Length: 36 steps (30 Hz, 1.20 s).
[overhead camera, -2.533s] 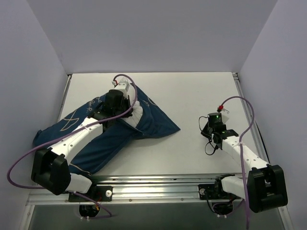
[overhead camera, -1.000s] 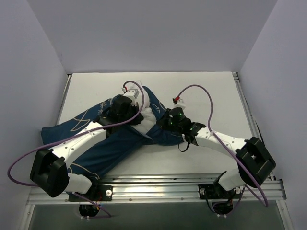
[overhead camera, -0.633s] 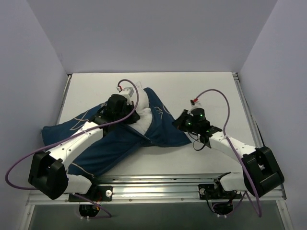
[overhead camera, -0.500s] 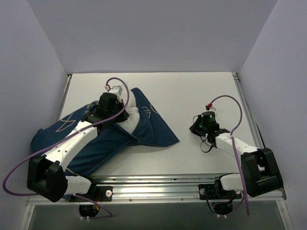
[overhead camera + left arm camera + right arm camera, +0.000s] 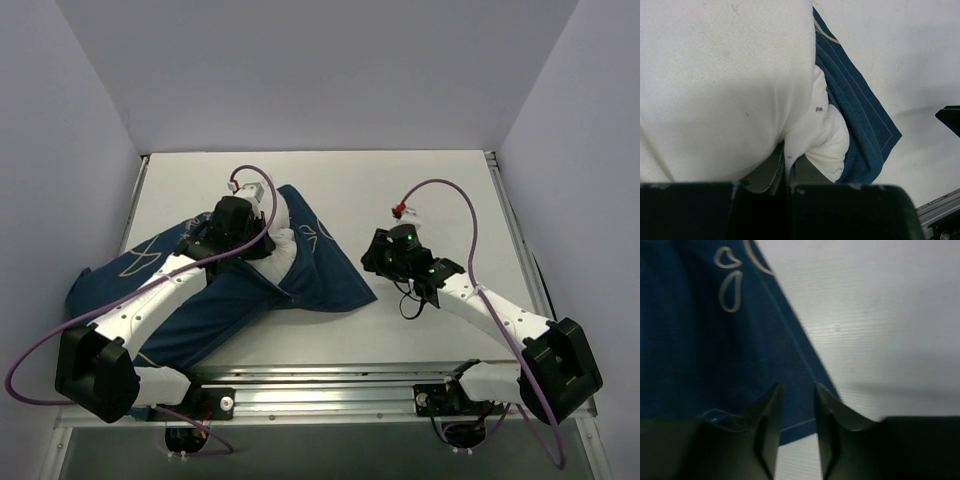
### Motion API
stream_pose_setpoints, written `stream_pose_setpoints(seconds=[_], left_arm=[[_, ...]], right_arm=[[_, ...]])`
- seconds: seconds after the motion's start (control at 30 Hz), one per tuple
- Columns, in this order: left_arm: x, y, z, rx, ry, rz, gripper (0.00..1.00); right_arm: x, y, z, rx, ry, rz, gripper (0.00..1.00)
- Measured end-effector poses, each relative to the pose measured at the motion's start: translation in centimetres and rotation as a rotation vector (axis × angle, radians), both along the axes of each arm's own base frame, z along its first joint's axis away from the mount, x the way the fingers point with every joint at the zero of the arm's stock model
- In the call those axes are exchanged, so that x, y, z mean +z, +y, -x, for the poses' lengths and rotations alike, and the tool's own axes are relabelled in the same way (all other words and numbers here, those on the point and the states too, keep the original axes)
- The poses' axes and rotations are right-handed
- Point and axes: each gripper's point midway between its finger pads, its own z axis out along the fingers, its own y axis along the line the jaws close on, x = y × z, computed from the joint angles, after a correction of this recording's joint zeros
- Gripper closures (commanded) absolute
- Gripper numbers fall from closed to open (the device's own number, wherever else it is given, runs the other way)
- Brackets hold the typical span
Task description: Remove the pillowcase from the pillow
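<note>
Left gripper (image 5: 786, 161) pinches a fold of the pillow (image 5: 715, 75); the pillowcase (image 5: 320, 270) on the desk (image 5: 420, 190) hides the rest. Right gripper (image 5: 795, 412) hovers narrowly parted over the pillowcase corner, gripping nothing.

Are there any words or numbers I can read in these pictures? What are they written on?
None can be read as words or numbers.
pillowcase: thin white loops and curly lines on the blue cloth; some may be writing, but all are too small and blurred to read.
pillow: only a few small dark specks, no letters.
</note>
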Motion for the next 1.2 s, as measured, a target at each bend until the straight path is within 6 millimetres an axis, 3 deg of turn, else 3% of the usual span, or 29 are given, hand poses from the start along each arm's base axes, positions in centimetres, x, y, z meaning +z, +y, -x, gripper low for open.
stream_pose_setpoints(seconds=[0.17,0.23,0.33,0.47,0.57,0.67,0.93,1.2], left_arm=[[-0.4,-0.5,0.2,-0.008,0.011,-0.001,0.98],[-0.4,-0.5,0.2,0.003,0.014,0.004,0.98],[-0.9,-0.5,0.3,0.011,0.019,0.010,0.98],[-1.5,-0.8,0.7,0.012,0.019,0.022,0.98],[-1.6,-0.9,1.0,0.011,0.009,0.026,0.98],[-1.7,-0.9,1.1,0.009,0.011,0.026,0.98],[-2.2,-0.7,1.5,0.014,0.016,0.017,0.98],[-2.0,0.0,2.3,0.021,0.016,0.018,0.98]], right_arm=[[6.2,6.0,-0.3,0.067,-0.124,-0.046,0.43],[7.9,8.3,-0.6,0.082,-0.154,-0.054,0.42],[8.8,11.5,-1.1,0.097,-0.164,-0.051,0.41],[6.6,14.5,-1.4,0.114,-0.125,0.001,0.41],[3.8,15.6,-1.5,0.119,-0.082,0.054,0.41],[1.5,15.9,-1.4,0.110,-0.049,0.089,0.41],[-0.7,16.5,-2.1,0.082,-0.040,0.070,0.41],[-2.8,15.3,-2.4,0.051,-0.005,-0.039,0.53]])
